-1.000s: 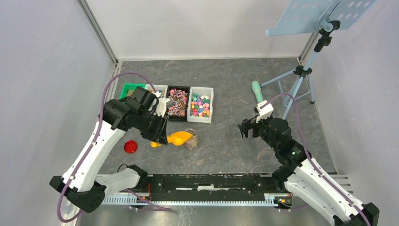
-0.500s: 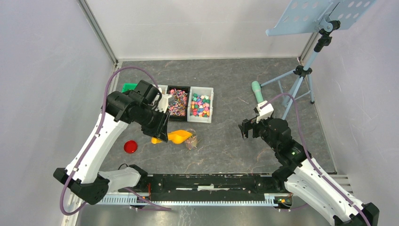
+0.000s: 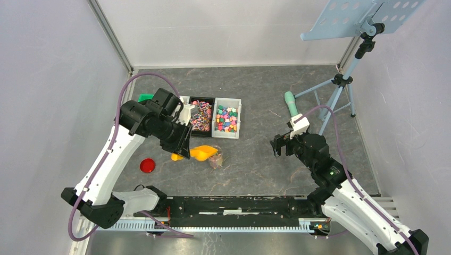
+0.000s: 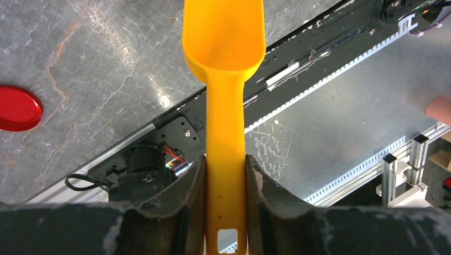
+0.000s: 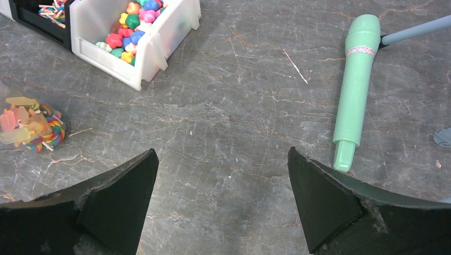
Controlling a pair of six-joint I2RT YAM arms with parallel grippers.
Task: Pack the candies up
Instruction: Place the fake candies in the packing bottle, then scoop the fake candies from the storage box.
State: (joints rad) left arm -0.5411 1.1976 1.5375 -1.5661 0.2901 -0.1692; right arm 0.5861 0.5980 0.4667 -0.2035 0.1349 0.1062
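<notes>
Candies (image 5: 132, 22) fill the white bin (image 5: 106, 57) mid-table (more sit in a small clear pot (image 5: 26, 130) at six o'clock from it). The left gripper (image 4: 225, 175) clamps the orange scoop (image 4: 225, 79) by its handle. The right gripper (image 5: 222, 154), at three o'clock, gapes wide and holds nothing.

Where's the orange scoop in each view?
Top external: orange scoop centre-left, handle in the left gripper, below the white bin.
Left wrist: centre, handle clamped between the fingers, bowl at the top.
Right wrist: not in it.
Shared landmark: red lid, left of the scoop in top external and left wrist; absent from right wrist.
</notes>
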